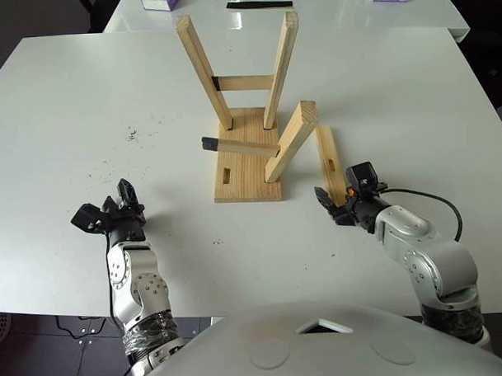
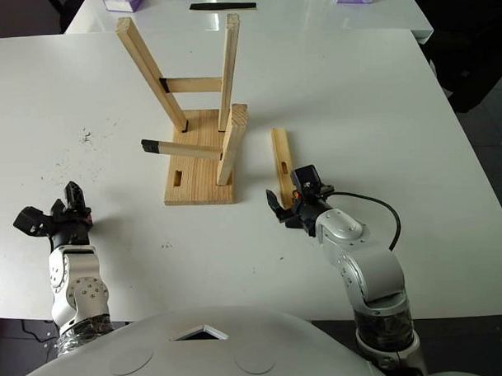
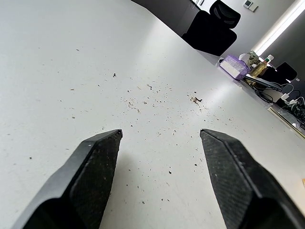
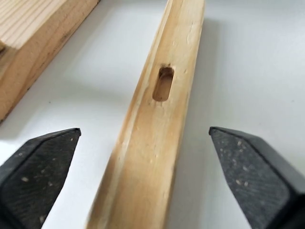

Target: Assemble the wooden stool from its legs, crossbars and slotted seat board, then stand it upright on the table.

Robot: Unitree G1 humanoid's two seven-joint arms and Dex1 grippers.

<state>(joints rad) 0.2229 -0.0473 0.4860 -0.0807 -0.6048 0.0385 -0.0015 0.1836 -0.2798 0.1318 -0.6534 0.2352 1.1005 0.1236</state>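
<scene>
The pale wooden seat board (image 1: 250,176) lies flat on the surface, with an open slot near its near left corner. At its far end stand the far left leg (image 1: 203,70) and the far right leg (image 1: 281,67), both leaning, joined by a black-tipped crossbar (image 1: 246,82). A third leg (image 1: 291,141) tilts from the board's right edge, and a second crossbar (image 1: 241,145) juts leftward from it. A loose leg (image 4: 157,143), slotted, lies flat just right of the board.

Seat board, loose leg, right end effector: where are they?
seat board (image 1: 247,188), left eye view, bare near end
loose leg (image 4: 162,117), right wrist view, face near its slot
right end effector (image 4: 144,131), right wrist view, midway between fingertips
</scene>
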